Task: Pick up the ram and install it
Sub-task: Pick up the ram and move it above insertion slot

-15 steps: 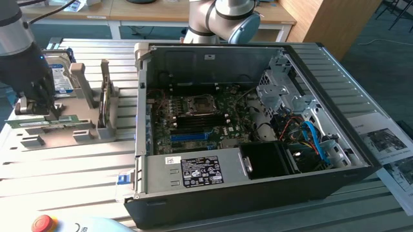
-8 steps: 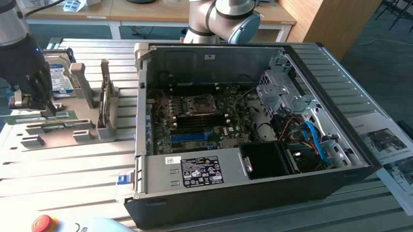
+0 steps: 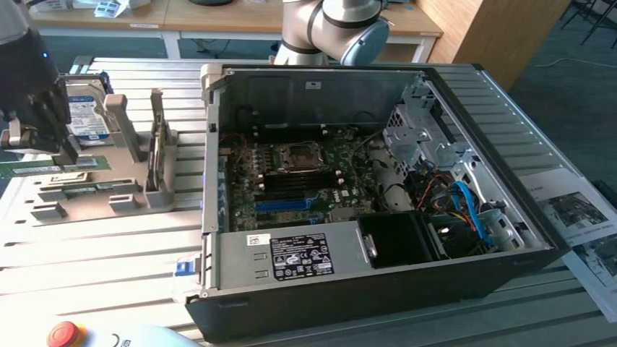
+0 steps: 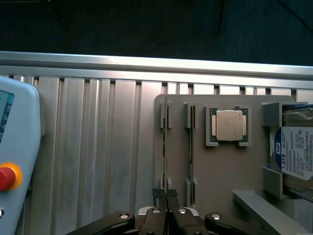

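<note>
At the exterior view's left, the gripper (image 3: 60,160) hangs over a grey parts fixture (image 3: 97,206) with its fingers closed on the ram (image 3: 29,169). They pinch the thin green stick by its flat faces, so it stands on edge with its long contact edge down, ready for a slot. In the wrist view the ram runs edge-on in line with the first pair of upright holders. Whether it has cleared them I cannot tell.

Beside it, a second memory stick (image 4: 190,152) stands on edge in the next pair of holders. A processor (image 4: 230,125) lies flat in a square pocket just beyond. Each part seems to have its own nest so that it can be found at a fixed spot.

A hard drive (image 3: 89,119) stands propped in a bracket on the same fixture. Its blue-and-white label reads "1.0TB" beside a WD logo. Near the front edge a red emergency-stop button (image 3: 65,334) sits on a pale pendant.

Toward the middle, the computer case (image 3: 207,144) lies on its side with the panel off, which leaves the motherboard (image 3: 337,181) facing up. The black memory slots (image 3: 289,186) lie below the processor socket, with a long blue slot (image 3: 287,204) in front of them. The sticker on the power supply (image 3: 300,256) is too small to read.

At the far right, printed sheets (image 3: 579,210) lie on the table, their text illegible.
</note>
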Available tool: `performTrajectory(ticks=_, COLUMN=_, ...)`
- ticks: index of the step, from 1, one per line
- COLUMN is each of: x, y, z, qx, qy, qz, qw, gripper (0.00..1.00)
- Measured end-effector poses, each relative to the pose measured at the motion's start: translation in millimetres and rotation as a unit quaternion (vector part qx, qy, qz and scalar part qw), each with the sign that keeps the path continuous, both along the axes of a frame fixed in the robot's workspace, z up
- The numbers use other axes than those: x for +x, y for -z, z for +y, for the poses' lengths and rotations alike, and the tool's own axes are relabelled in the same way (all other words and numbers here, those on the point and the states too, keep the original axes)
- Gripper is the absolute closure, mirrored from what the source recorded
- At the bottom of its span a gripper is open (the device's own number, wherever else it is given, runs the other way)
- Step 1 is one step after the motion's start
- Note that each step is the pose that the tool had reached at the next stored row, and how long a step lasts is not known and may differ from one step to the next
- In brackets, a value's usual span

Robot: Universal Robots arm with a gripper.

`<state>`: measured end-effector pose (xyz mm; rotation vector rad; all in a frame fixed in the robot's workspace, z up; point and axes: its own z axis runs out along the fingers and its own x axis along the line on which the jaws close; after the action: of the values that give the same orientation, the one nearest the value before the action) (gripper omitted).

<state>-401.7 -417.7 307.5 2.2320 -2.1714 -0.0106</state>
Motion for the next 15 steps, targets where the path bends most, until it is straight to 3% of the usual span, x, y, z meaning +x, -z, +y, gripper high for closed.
performTrajectory(ticks=15, x=0.0, y=-40.5, z=0.1, qx=-0.0126, qy=0.000, qz=-0.0001, qw=0.9999, gripper=0.88)
